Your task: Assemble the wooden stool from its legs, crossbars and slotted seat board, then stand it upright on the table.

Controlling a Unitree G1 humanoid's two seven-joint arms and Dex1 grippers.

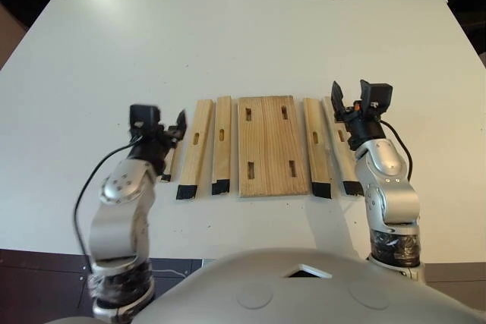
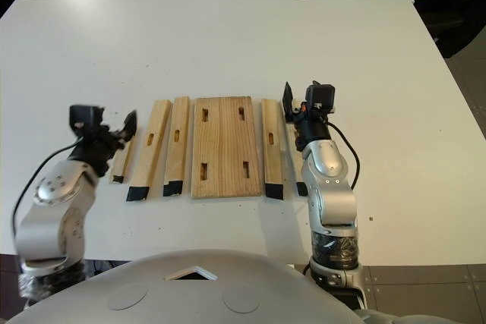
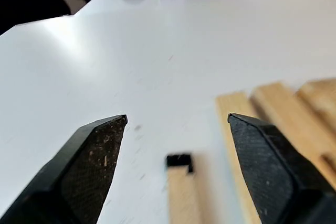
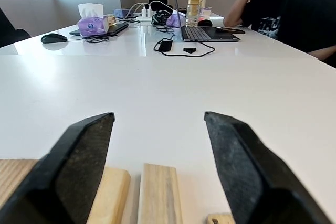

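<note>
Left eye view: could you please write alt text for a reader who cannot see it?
A slotted seat board lies flat on a white table, with two black-tipped wooden legs on each side, nothing assembled. The open left tool is over a short wooden piece at the far left; the open right tool is over the outermost right leg.

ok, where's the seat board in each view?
Left eye: seat board lying flat mid-table.
Right eye: same, mid-table.
Left wrist: likely the blurred wood past two legs.
Right wrist: likely the grained slab beside the legs.
Landmark: slotted legs flanking it.
</note>
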